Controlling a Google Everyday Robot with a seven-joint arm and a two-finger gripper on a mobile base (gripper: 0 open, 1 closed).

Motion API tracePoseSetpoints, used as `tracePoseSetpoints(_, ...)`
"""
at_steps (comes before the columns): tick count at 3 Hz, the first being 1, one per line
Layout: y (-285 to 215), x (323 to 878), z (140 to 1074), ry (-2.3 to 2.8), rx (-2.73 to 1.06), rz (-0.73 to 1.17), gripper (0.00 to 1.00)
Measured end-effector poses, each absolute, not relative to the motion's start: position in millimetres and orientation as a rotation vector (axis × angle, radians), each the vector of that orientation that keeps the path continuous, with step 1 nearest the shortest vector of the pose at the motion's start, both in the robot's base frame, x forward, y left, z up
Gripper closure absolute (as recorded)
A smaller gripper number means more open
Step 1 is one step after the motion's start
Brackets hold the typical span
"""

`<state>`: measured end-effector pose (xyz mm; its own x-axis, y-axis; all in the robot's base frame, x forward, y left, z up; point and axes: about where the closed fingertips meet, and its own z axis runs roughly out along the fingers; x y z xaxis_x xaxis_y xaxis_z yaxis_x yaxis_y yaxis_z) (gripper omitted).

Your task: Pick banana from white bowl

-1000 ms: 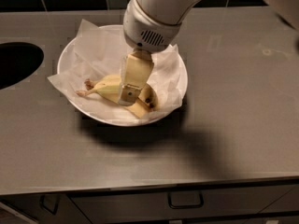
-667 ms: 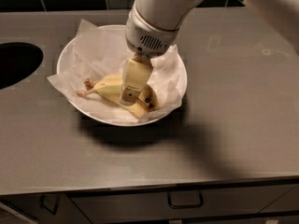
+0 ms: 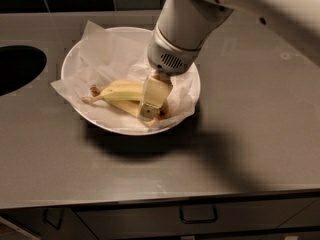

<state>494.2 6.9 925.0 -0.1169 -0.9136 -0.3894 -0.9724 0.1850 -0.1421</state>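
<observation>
The white bowl [image 3: 90, 116] stands on the grey counter, lined with crumpled white paper [image 3: 107, 54]. Two yellow bananas [image 3: 120, 90] with brown ends lie in its middle, one stem pointing left. My gripper [image 3: 150, 113] reaches down into the bowl from the upper right. Its tip is right on one banana's right end and hides that end. The white wrist housing [image 3: 175, 44] hangs over the bowl's far right side.
A dark round opening [image 3: 17, 66] is set in the counter at the left edge. Dark tiles run along the back wall. The counter's front edge has drawers with handles [image 3: 198, 215] below it.
The gripper has sunk a little lower onto one banana's right end and the arm has leaned further right. Bananas and bowl have stayed in place.
</observation>
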Motion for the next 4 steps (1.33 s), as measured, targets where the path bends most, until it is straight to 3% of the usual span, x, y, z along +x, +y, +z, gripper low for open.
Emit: tracePoseSetpoints(4, 37, 516, 915, 2.156, -1.891, 0.104, 0.16)
